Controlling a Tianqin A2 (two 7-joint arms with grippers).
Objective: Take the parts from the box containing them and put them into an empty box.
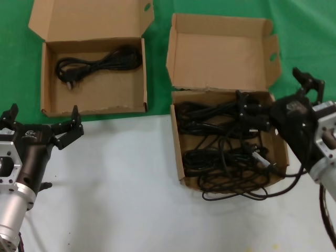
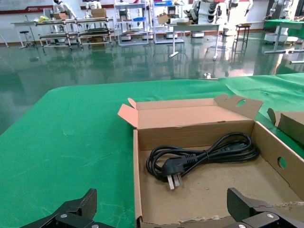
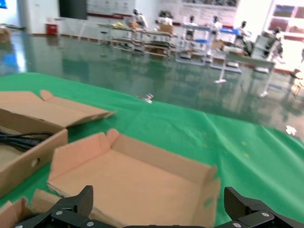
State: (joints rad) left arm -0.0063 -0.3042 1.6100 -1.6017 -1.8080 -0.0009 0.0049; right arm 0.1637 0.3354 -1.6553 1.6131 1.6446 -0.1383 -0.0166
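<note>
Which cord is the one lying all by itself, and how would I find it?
Look at the green cloth behind the white table; two open brown boxes sit there. In the wide box on the robot's left lies one cord, a single neat bundle. The other box holds a tangled heap of cords.

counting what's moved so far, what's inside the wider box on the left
One black power cord, a looped bundle with its plug showing, lies in the wider box. The tray floor around it shows bare cardboard; nothing covers it.

I saw the wide box [image 1: 93,79] at far left on the surface [image 1: 121,184], one cord [image 1: 100,62] inside. The winged box [image 1: 226,136] sat to its right, holding the tangled cords [image 1: 220,152]; one loop spilled over its near edge.
</note>
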